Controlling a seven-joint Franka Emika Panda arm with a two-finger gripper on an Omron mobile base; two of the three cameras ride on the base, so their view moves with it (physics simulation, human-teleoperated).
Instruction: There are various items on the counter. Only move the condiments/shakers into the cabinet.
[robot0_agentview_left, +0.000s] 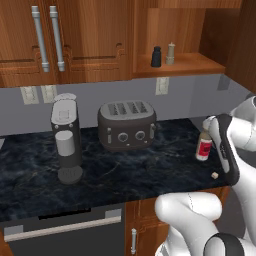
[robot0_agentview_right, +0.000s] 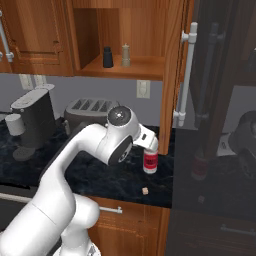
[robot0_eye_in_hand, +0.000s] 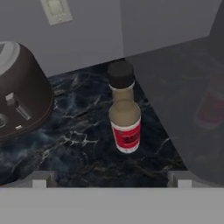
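Left base view: While the bottle (robot0_agentview_left: 204, 145) stands upright at the right end of the counter (robot0_agentview_left: 125, 172), the arm's white wrist crowds just beside it and hides part of it.
Around it: toaster (robot0_agentview_left: 126, 124) well to its left, coffee machine (robot0_agentview_left: 66, 140) further left, and a tiny tan crumb (robot0_agentview_left: 215, 175) near the counter's front edge.
Cabinet: black shaker (robot0_agentview_left: 156, 57) and tan shaker (robot0_agentview_left: 170, 53) are up in the niche (robot0_agentview_left: 185, 65), side by side, upright.
Right base view: bottle (robot0_agentview_right: 150, 160) sits right under the wrist, its top covered by the arm; toaster (robot0_agentview_right: 90, 112) behind the elbow; both shakers (robot0_agentview_right: 107, 57) (robot0_agentview_right: 125, 55) on the shelf above.
In the way: a dark, glossy side panel stands just right of the bottle.
Hand view: bottle (robot0_eye_in_hand: 124, 114) dead centre on the black stone, dark cap on, red label facing us, toaster (robot0_eye_in_hand: 22, 96) off to the left.
Fingers: gripper (robot0_eye_in_hand: 110, 180) spread as wide as it goes, tips (robot0_eye_in_hand: 41, 179) either side of the frame, short of the bottle, gripping nothing, touching nothing.
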